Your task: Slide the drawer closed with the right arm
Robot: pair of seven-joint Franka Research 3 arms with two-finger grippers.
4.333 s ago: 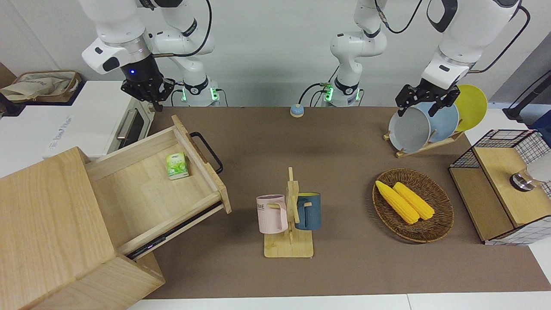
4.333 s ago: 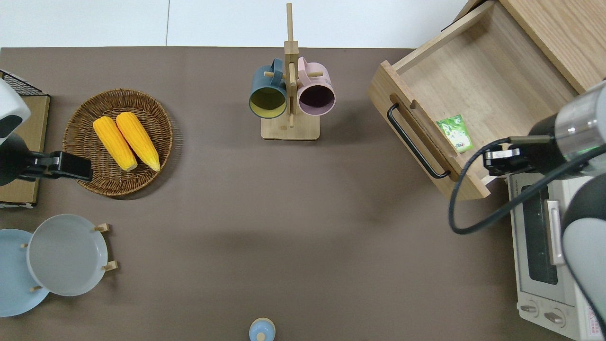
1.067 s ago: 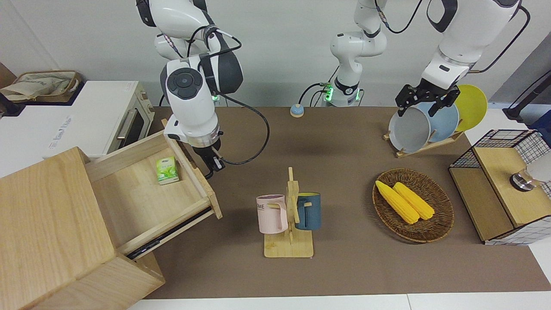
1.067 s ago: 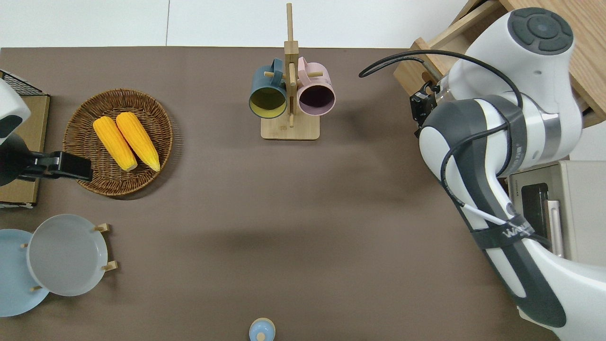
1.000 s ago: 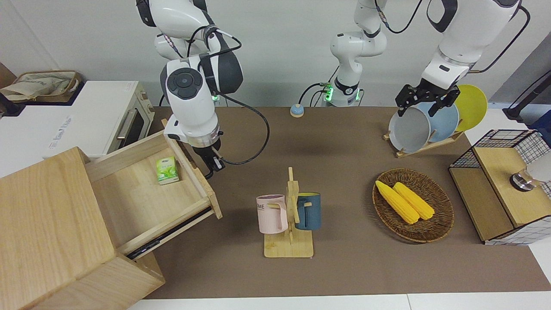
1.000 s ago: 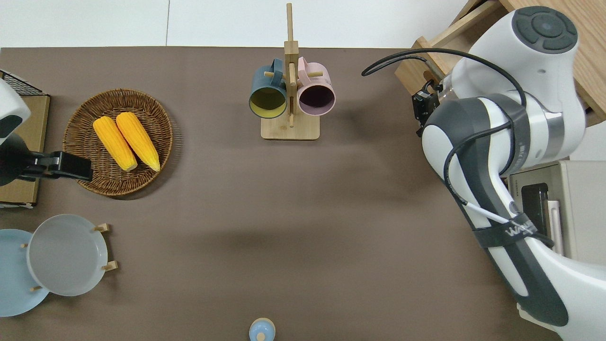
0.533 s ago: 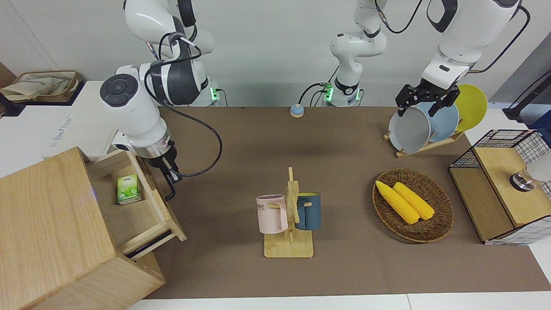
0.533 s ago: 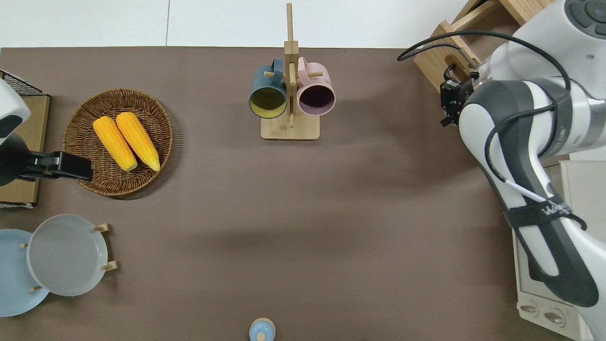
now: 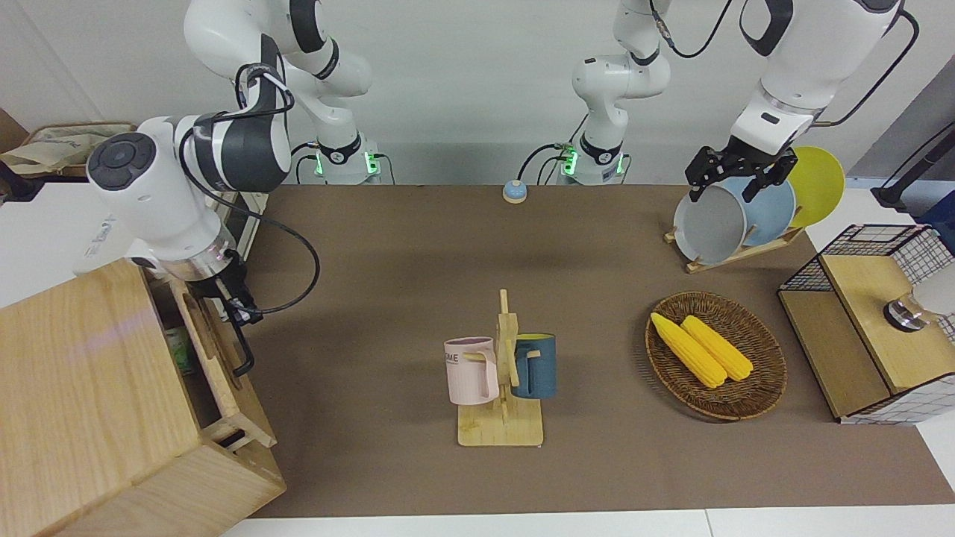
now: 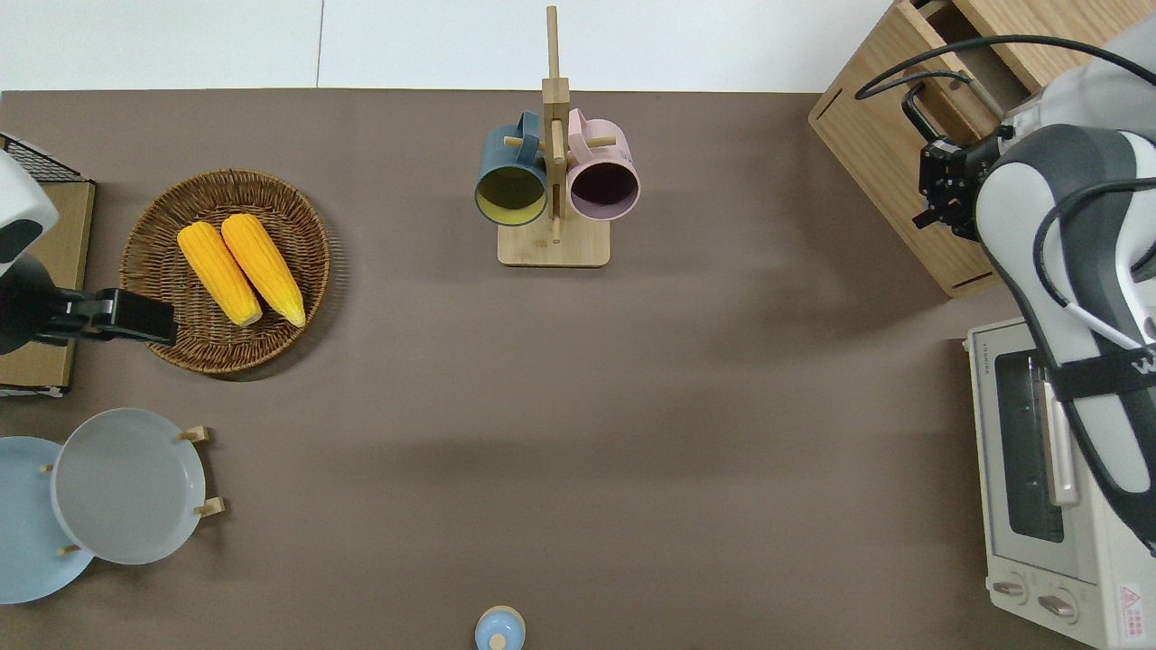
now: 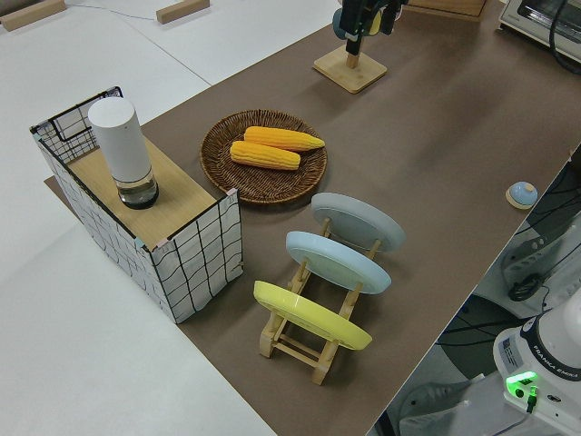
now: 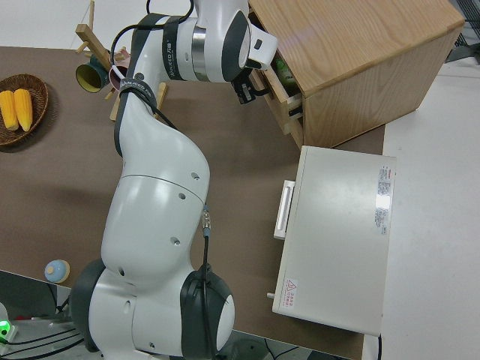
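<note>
Bending down from the elbow, the right arm (image 9: 160, 201) sets its gripper (image 9: 237, 302) against the drawer (image 9: 216, 358), at the black loop handle (image 9: 240, 350); the finger gap I cannot tell. The pale wood drawer is nearly inside the cabinet (image 9: 89, 403). The left arm is parked.

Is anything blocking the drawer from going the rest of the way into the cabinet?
Nothing visible does. The drawer is nearly shut, a narrow gap left to the cabinet. The green packet lies inside it. The right pincer is at the drawer's front.

Corn (image 9: 701, 347) in basket (image 9: 753, 399); mugs (image 9: 500, 368)
</note>
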